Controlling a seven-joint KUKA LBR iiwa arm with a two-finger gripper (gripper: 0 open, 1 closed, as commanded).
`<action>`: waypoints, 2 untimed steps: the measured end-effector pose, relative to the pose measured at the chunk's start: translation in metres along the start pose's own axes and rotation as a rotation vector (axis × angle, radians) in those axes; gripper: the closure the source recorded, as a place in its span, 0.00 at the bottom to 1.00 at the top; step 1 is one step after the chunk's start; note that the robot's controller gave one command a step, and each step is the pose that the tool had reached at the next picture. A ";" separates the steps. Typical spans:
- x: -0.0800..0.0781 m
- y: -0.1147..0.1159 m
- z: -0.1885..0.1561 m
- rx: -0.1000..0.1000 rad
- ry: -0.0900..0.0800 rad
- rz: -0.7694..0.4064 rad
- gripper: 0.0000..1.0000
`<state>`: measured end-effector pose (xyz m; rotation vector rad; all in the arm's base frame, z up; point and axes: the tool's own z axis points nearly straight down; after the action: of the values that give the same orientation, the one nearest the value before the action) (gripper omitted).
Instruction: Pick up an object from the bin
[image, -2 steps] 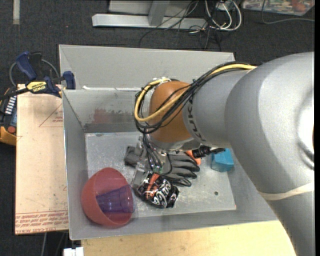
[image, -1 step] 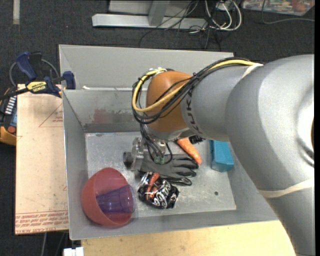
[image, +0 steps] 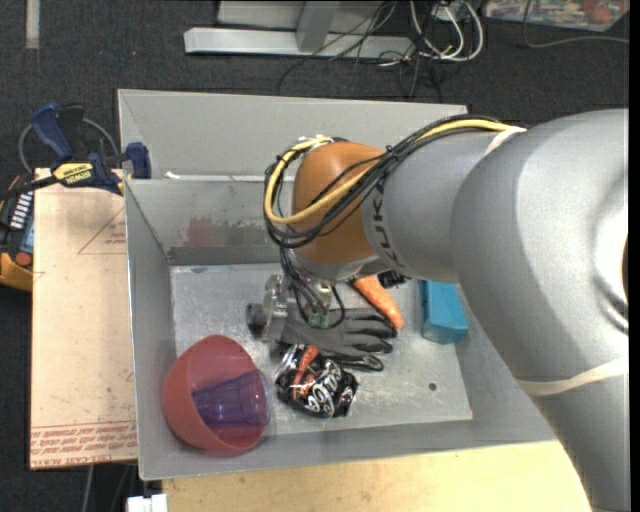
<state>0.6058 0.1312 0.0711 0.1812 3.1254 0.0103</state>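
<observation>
My gripper is low in the middle of the bin, under the arm's orange cover. It is at the left end of a dark grey glove that lies flat on the bin floor. Just below the gripper lies a crumpled black, red and white wrapper. An orange carrot-shaped thing lies to the right, partly under the arm and touching the glove's upper edge.
A pink bowl with a purple cup in it sits in the front left corner. A blue block lies by the right wall. The arm hides the bin's back right part.
</observation>
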 end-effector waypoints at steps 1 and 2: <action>0.001 0.000 -0.003 0.001 0.003 0.000 1.00; 0.003 -0.001 -0.023 0.003 0.012 0.000 1.00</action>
<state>0.6021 0.1306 0.0936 0.1820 3.1374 0.0061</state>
